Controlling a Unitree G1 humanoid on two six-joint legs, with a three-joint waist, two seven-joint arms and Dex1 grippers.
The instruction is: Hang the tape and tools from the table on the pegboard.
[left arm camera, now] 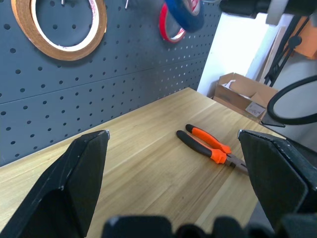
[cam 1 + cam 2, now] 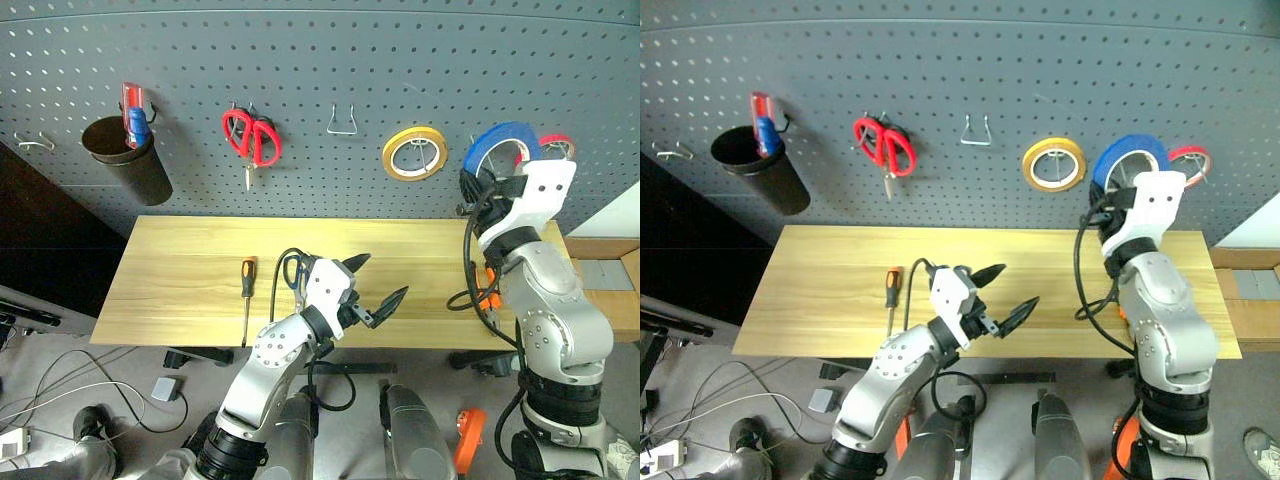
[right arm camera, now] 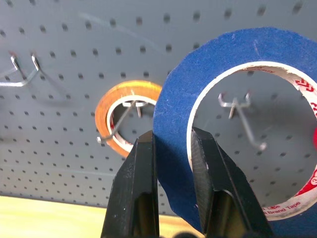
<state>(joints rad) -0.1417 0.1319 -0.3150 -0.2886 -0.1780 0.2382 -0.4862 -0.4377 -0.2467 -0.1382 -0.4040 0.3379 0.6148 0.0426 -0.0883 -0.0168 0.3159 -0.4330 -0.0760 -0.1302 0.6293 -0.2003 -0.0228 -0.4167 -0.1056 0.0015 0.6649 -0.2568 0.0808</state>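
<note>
Right gripper (image 3: 173,163) clamps thin blue tape roll (image 3: 237,64) at dark grey pegboard (image 2: 320,70), hook showing through its hole, not hung. Left gripper (image 2: 378,283) spread, empty. Orange-and-black screwdriver (image 2: 246,290), pliers (image 1: 210,147) remain on yellowish wood table (image 2: 190,270), tape at its 1 o'clock.

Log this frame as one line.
right gripper: shut on blue tape, raised at hook | left gripper: open, empty | pliers: on table

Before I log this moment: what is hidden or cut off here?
- blue-handled scissors: mostly behind the left gripper in the head views.
- pliers: clear in the left wrist view; in the head views the right arm covers all but an orange bit.
- red tape roll: partly behind the blue tape roll, which the right gripper pinches.
</note>
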